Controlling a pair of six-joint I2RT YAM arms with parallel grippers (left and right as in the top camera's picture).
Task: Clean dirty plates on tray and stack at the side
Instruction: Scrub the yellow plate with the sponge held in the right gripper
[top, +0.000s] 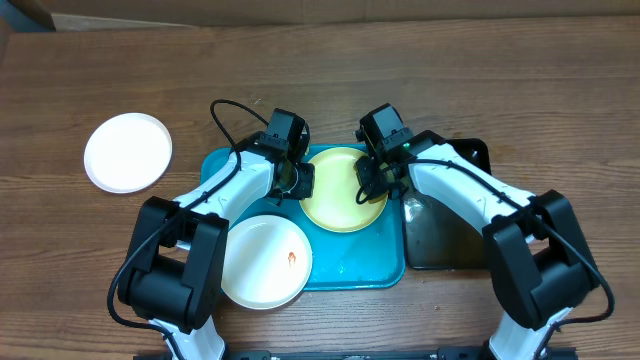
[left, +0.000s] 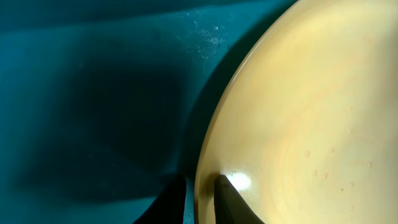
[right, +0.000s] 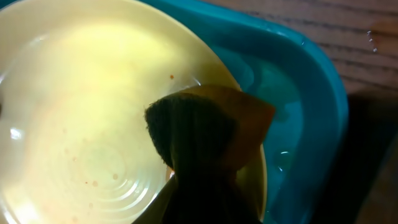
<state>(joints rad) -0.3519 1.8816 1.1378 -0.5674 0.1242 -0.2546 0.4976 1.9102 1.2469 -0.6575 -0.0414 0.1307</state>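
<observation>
tray (top: 360, 270) carries yellow plate (top: 345, 190) at its back right. left pincer (left: 199, 190) is part open around the plate's left rim; right pincer (top: 370, 185) is clamped on sponge (right: 205, 134) over its right side. smeared white plate (top: 262, 262) overhangs tray's front left corner. other white plate (top: 127, 152) lies on worktop (top: 500, 80).

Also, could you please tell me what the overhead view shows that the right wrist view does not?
Only overhead: a white plate on the table, a smeared white plate overhanging the turquoise tray's near corner, and the black tray. Only right wrist: the sponge over the yellow plate, and fine red specks on it. Both: the yellow plate and turquoise tray.
</observation>
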